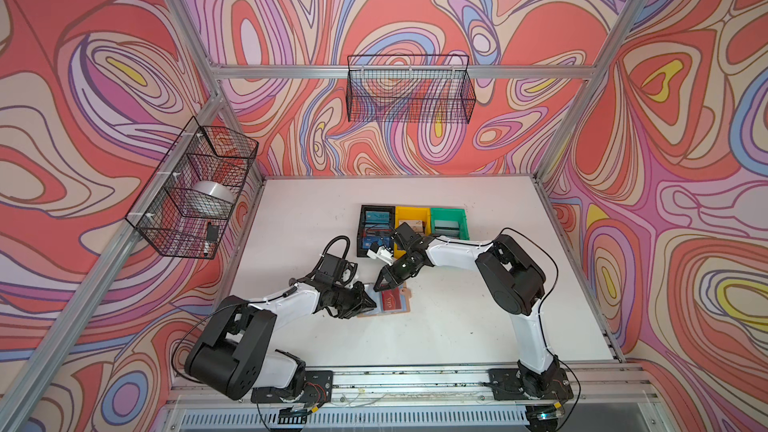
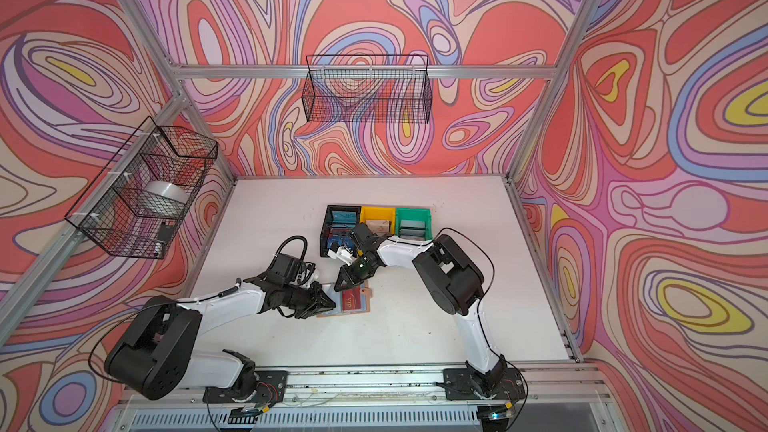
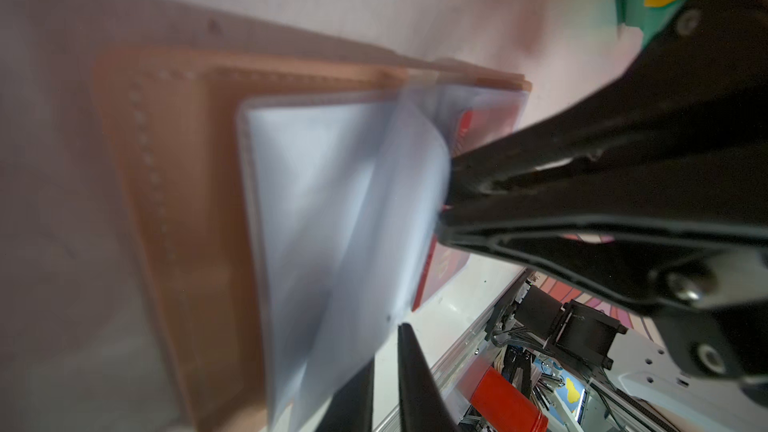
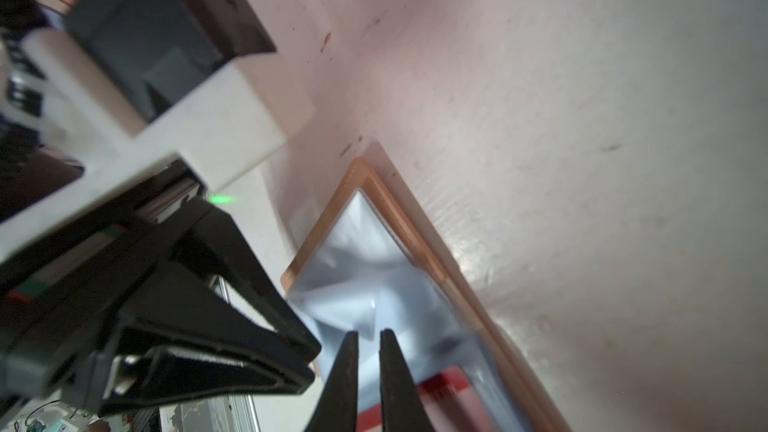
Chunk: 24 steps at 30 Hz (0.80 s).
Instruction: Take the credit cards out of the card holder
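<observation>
The tan card holder (image 1: 404, 304) (image 2: 365, 303) lies open on the white table between both arms. A dark red credit card (image 1: 390, 300) (image 2: 351, 302) with pale lettering sits in its right-hand sleeve. In the left wrist view the clear sleeve pages (image 3: 332, 201) stand lifted and blurred over the holder (image 3: 178, 180), half covering the red card (image 3: 490, 118). My left gripper (image 1: 371, 305) (image 3: 388, 347) is at the holder's left edge, jaws a narrow slit apart, with the page's edge beside one finger. My right gripper (image 1: 378, 287) (image 4: 370, 332) points down onto the sleeves (image 4: 353, 263), jaws also slightly apart, empty.
Behind the holder stand a black bin (image 1: 361, 226) with blue cards, a yellow bin (image 1: 411, 211) and a green bin (image 1: 449, 214) in a row. The right arm's wrist hangs over the black and yellow bins. Wire baskets (image 1: 409, 89) (image 1: 191, 189) hang on the walls.
</observation>
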{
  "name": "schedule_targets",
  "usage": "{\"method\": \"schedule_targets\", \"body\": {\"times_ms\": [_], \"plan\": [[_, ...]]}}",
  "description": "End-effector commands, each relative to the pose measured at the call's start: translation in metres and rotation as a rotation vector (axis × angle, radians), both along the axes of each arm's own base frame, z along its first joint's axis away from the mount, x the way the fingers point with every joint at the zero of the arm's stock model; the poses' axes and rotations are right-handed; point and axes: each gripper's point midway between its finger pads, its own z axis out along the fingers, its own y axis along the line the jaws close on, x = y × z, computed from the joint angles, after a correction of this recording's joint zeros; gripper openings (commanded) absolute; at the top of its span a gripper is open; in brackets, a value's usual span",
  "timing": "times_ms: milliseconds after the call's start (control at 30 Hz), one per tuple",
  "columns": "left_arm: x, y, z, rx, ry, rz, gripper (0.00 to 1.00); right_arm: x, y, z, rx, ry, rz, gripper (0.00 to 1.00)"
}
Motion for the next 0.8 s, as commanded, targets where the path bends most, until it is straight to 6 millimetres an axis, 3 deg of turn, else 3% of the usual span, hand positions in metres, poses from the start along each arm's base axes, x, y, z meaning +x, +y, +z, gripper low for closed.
{"method": "schedule_targets", "body": {"times_ms": [0, 233, 467, 767], "plan": [[0.016, -0.003, 0.0, 0.018, -0.024, 0.0, 0.13, -0.001, -0.008, 0.015, -0.017, -0.061, -0.019, 0.17], [0.028, -0.008, -0.003, -0.004, -0.016, -0.015, 0.14, 0.002, -0.027, 0.023, -0.06, -0.116, -0.074, 0.2], [0.035, -0.016, 0.006, -0.047, -0.05, -0.026, 0.31, 0.003, -0.048, 0.006, -0.124, -0.105, -0.116, 0.2], [0.038, -0.023, 0.003, -0.108, -0.066, -0.025, 0.29, -0.003, -0.056, -0.009, -0.15, -0.072, -0.12, 0.19]]}}
